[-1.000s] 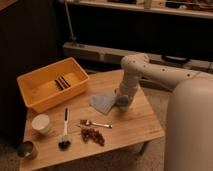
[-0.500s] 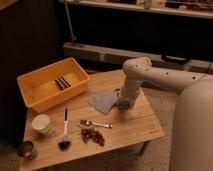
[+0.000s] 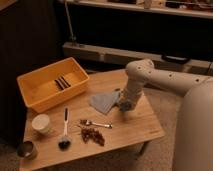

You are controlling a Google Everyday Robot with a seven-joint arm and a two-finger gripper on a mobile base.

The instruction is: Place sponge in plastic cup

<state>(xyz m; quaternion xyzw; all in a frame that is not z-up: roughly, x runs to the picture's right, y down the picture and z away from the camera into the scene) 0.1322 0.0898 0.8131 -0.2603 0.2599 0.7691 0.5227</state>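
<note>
One cup point(image 3: 41, 122) is seen upright, mouth up, near the tabletop's point(image 3: 135, 125) left edge. The gripper point(image 3: 125, 106) is lowered beside a cloth point(image 3: 103, 101); its grip cannot be told, and no sponge can be made out.

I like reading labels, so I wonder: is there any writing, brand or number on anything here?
None can be read. The yellow bin, the pale cup, the dark metal cup and the robot's white arm all look plain. The hand hangs low over the table, beside the grey cloth.
</note>
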